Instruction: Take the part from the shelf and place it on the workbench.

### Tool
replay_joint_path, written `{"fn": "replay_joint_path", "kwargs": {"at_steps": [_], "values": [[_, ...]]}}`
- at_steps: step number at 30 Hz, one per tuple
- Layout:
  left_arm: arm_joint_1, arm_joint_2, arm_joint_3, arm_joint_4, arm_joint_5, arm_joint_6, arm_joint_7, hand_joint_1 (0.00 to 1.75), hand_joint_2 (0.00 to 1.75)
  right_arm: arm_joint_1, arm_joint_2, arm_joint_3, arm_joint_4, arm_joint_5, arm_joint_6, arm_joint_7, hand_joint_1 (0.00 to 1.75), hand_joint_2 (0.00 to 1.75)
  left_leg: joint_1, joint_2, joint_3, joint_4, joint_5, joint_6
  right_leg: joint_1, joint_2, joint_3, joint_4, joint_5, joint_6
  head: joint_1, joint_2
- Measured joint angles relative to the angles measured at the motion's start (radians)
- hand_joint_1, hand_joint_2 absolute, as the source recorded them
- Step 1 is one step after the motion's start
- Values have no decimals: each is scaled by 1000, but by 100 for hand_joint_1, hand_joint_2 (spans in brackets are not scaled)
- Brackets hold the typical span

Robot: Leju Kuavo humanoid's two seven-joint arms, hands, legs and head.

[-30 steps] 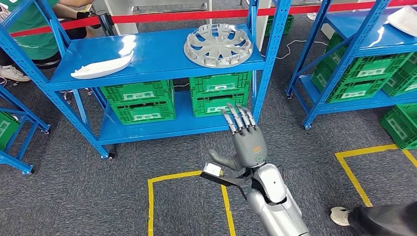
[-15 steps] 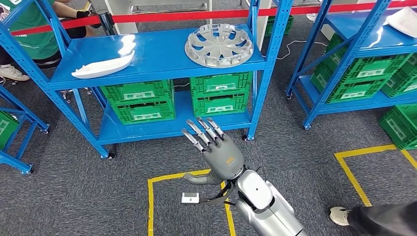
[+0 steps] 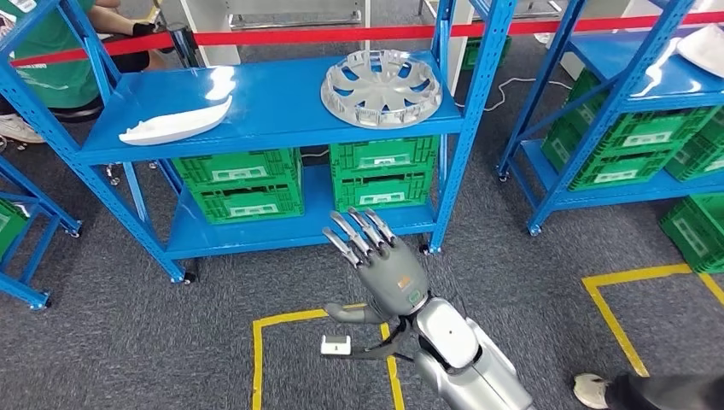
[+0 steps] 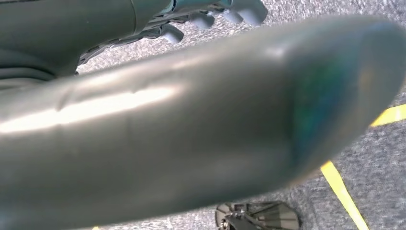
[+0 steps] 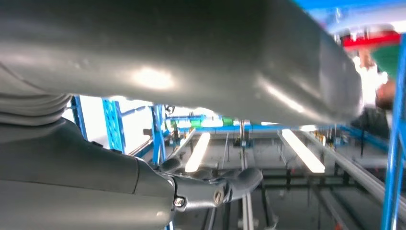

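Wheel cover (image 3: 381,82) lies on the blue shelf (image 3: 273,107) — right robot hand (image 3: 382,266) spread wide, empty; left's state unclear.

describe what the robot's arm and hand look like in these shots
The right arm is a smooth, rounded silver shell. Its hand has a grey back bearing a small orange mark and a green one, metallic segmented fingers, and dark cables by the wrist. The left hand appears close up as glossy dark grey.
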Motion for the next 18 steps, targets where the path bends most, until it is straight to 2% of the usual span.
{"fn": "replay_joint_path", "kwargs": {"at_steps": [3,4,5,7,8,9,10,11,12,13,14,15,18], "values": [[-2,-2,0,0,2,0,2,0,0,2,-2,1,-2,-3,6,0,0,0,0,8,5,21,-2,-18,0,-2,17,-4,-11,-33,-4,0],[-3,-2,0,1,2,0,3,0,0,0,-2,1,-3,-4,8,0,0,0,0,16,-13,56,-3,-20,0,-3,28,-6,-16,-41,-6,0],[-5,-2,0,1,4,0,4,0,0,-2,-2,1,-3,-5,13,-2,0,0,0,23,-46,111,-12,-22,-1,-5,40,-9,-23,-47,-8,0],[-7,-2,2,1,8,0,7,0,0,-8,-2,2,-2,-7,23,-5,0,0,-1,31,-135,236,-52,-25,1,-8,58,-11,-38,-55,-10,0],[-7,-3,3,1,11,0,8,0,0,-11,-2,3,0,-8,28,-8,0,0,-2,31,-175,278,-71,-24,2,-9,68,-11,-47,-56,-10,0],[-5,-3,5,2,13,0,9,0,0,-14,-2,4,2,-10,31,-10,0,0,-2,32,-201,290,-74,-23,3,-8,79,-11,-56,-57,-10,0],[-4,-3,8,2,16,0,10,0,0,-17,-2,4,5,-13,33,-13,0,0,-3,32,-212,271,-54,-20,4,-8,93,-11,-66,-57,-10,0],[-3,-3,11,2,18,1,11,0,0,-21,-2,5,8,-16,34,-16,0,0,-4,33,-210,224,-14,-16,5,-8,108,-11,-77,-55,-10,0],[-2,-2,14,2,19,1,11,0,0,-26,-2,6,10,-18,35,-19,0,0,-6,36,-200,161,43,-10,5,-8,119,-12,-87,-53,-10,0],[-2,-2,16,3,20,1,11,0,0,-31,-2,8,13,-20,36,-20,0,0,-10,40,-192,106,85,-4,6,-8,130,-11,-96,-48,-11,0],[-2,-2,19,3,20,1,11,0,0,-36,-2,10,15,-23,36,-21,0,0,-14,44,-187,68,110,1,7,-9,135,-12,-104,-42,-12,0],[-2,-3,21,3,20,1,10,0,0,-38,-2,12,17,-25,36,-21,0,0,-17,48,-185,47,124,7,8,-9,140,-13,-108,-35,-13,0],[-1,-4,25,3,22,1,8,0,0,-43,-2,14,18,-35,38,-22,0,0,-15,43,-164,34,124,24,10,-10,153,-7,-113,-16,-13,0]]}}
